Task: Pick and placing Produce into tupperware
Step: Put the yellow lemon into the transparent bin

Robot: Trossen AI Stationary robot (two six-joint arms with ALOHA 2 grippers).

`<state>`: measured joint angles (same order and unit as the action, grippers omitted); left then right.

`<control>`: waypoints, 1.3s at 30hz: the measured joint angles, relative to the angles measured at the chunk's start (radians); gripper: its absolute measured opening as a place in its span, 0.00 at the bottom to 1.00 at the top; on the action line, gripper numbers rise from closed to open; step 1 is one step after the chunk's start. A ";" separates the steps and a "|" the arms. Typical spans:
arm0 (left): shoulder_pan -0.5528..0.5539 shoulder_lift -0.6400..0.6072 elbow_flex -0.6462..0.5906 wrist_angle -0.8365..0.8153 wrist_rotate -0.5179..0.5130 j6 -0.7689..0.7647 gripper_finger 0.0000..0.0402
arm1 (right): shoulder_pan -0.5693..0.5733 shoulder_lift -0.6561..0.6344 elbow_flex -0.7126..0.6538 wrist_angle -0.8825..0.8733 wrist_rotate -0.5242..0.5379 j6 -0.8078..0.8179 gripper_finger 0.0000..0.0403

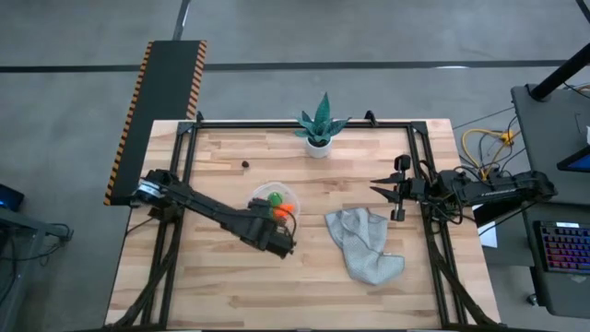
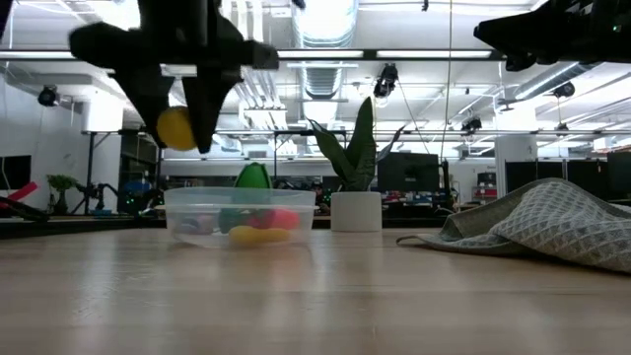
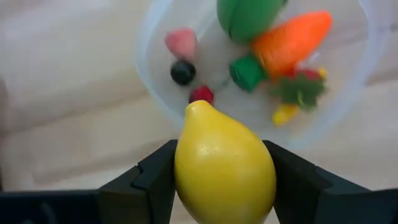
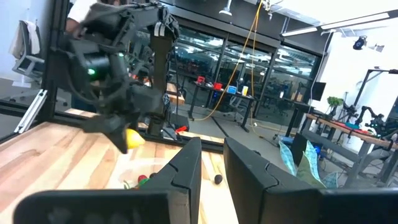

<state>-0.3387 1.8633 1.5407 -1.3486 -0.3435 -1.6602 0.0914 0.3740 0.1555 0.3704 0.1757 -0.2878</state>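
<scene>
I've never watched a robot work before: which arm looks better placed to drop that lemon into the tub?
The left. Its gripper already holds the lemon just above the tub, beside its rim. The right gripper waits off near the table's right edge, empty, past the cloth.

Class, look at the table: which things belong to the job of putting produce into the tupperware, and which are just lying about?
Part of the job:
- lemon, held in the left gripper
- tupperware, with a carrot and other produce inside
- small dark piece on the table

Just lying about:
- potted plant
- grey cloth
- right gripper, waiting at the table's edge
</scene>
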 joint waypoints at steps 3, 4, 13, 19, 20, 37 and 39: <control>0.041 0.000 -0.010 0.001 -0.016 0.065 0.46 | 0.000 0.000 0.000 0.000 0.000 0.000 0.15; 0.053 0.003 -0.011 0.002 -0.022 0.081 0.46 | 0.000 0.000 0.000 0.000 0.000 0.000 0.15; 0.096 0.006 -0.048 0.009 -0.084 0.152 0.46 | 0.000 0.000 0.000 0.000 0.000 0.000 0.15; 0.098 0.006 -0.116 0.092 -0.083 0.151 0.46 | 0.000 0.000 0.000 0.000 0.000 0.000 0.15; 0.098 0.006 -0.124 0.105 -0.084 0.151 0.46 | 0.000 0.000 0.000 0.000 0.000 0.000 0.15; 0.102 0.006 -0.175 0.174 -0.084 0.153 0.50 | 0.000 0.000 0.000 0.000 0.000 0.001 0.15; 0.102 0.006 -0.175 0.179 -0.085 0.157 0.51 | 0.000 0.000 0.000 -0.001 0.000 0.000 0.15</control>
<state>-0.2371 1.8694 1.3659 -1.1694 -0.4282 -1.5032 0.0910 0.3740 0.1555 0.3699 0.1753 -0.2874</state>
